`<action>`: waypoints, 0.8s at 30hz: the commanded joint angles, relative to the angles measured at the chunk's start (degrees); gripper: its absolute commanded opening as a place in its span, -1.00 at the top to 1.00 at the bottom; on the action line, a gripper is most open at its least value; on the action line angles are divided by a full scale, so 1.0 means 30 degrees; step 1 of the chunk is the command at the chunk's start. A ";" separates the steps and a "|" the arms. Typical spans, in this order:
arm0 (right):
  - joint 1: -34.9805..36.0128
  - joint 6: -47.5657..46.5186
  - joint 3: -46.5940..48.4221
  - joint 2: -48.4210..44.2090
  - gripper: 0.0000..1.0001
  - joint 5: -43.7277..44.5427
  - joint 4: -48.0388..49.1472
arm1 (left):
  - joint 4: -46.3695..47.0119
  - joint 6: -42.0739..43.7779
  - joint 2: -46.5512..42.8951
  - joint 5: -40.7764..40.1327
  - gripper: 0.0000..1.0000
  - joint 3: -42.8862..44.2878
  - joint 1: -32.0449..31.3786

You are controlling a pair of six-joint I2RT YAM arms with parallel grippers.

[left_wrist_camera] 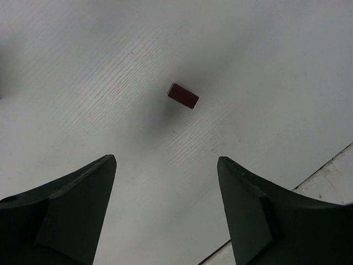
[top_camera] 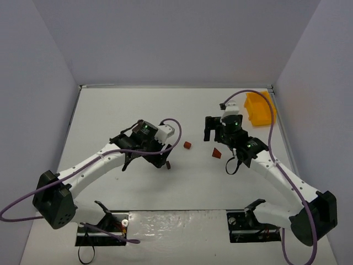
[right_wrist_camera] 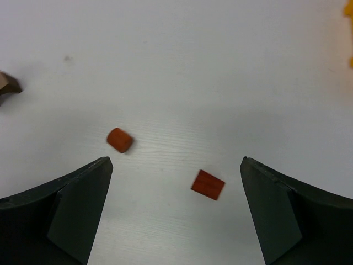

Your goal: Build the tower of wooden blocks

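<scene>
The table [left_wrist_camera: 83, 66] is white with thin faint stripes. One wood block [left_wrist_camera: 183, 95] is dark red-brown. A round block [right_wrist_camera: 119, 139] and a flat block [right_wrist_camera: 208, 184] are orange-red. The bin [top_camera: 259, 107] at two o'clock is yellow. The cables [top_camera: 246, 91] are purple.

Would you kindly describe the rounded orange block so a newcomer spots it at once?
Start at the yellow bin, then the right gripper left of it. Two reddish blocks lie by that gripper; take the left block. It is rounded, its neighbour flat-faced.
</scene>
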 commanded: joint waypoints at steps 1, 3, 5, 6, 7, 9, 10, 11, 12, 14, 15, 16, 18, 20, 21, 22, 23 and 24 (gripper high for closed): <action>-0.3255 0.0013 -0.0282 -0.2402 -1.00 0.0014 -0.1071 | 0.2078 0.1655 0.1278 0.0931 -0.44 0.0781 -0.0473; -0.4442 -0.0189 -0.0357 -0.3044 -1.00 -0.0320 -0.1278 | 0.2135 0.2244 0.2175 0.1232 -0.44 0.1118 -0.0732; -0.5275 -0.0235 -0.0448 -0.3637 -1.00 -0.0517 -0.1482 | 0.2195 0.2833 0.3036 0.1377 -0.44 0.1397 -0.1027; -0.5510 -0.0157 -0.0487 -0.3847 -1.00 -0.0555 -0.1560 | 0.2184 0.3103 0.3472 0.1412 -0.44 0.1551 -0.1129; -0.5668 -0.0022 -0.0513 -0.3945 -1.00 -0.0607 -0.1606 | 0.2102 0.3409 0.3992 0.1478 -0.43 0.1769 -0.1156; -0.5823 0.0146 -0.0606 -0.4175 -1.00 -0.0822 -0.1667 | 0.2123 0.3643 0.4727 0.1534 -0.41 0.1941 -0.1239; -0.5889 0.0146 -0.0650 -0.4209 -1.00 -0.0909 -0.1689 | 0.2102 0.3795 0.4999 0.1534 -0.38 0.2071 -0.1239; -0.5954 0.0147 -0.0693 -0.4242 -1.00 -0.0996 -0.1711 | 0.2080 0.3947 0.5272 0.1535 -0.35 0.2202 -0.1239; -0.5993 0.0138 -0.0741 -0.4294 -1.00 -0.1054 -0.1739 | 0.2070 0.4062 0.5581 0.1507 -0.32 0.2316 -0.1258; -0.6014 0.0079 -0.0821 -0.4394 -1.00 -0.1115 -0.1799 | 0.2051 0.4261 0.6082 0.1408 -0.28 0.2497 -0.1317; -0.6014 0.0060 -0.0831 -0.4404 -1.00 -0.1142 -0.1809 | 0.2007 0.4362 0.6236 0.1388 -0.27 0.2561 -0.1362; -0.6029 0.0045 -0.0831 -0.4418 -1.00 -0.1169 -0.1816 | 0.1852 0.4464 0.6452 0.1345 -0.25 0.2693 -0.1400; -0.6072 -0.0003 -0.0827 -0.4454 -1.00 -0.1213 -0.1838 | 0.1451 0.4673 0.6911 0.1206 -0.21 0.3029 -0.1444; -0.6052 -0.0049 -0.0802 -0.4383 -1.00 -0.1192 -0.1838 | 0.1355 0.4792 0.7103 0.1133 -0.19 0.3125 -0.1465; -0.6044 -0.0069 -0.0802 -0.4329 -1.00 -0.1195 -0.1838 | 0.1292 0.4844 0.7175 0.1090 -0.16 0.3176 -0.1474; -0.6044 -0.0085 -0.0802 -0.4264 -1.00 -0.1211 -0.1838 | 0.1227 0.4892 0.7240 0.1042 -0.12 0.3225 -0.1474; -0.6044 -0.0074 -0.0802 -0.4245 -1.00 -0.1239 -0.1825 | 0.1131 0.4935 0.7310 0.0999 -0.09 0.3294 -0.1487; -0.6044 -0.0060 -0.0802 -0.4231 -1.00 -0.1267 -0.1811 | 0.1032 0.4978 0.7381 0.0956 -0.06 0.3364 -0.1501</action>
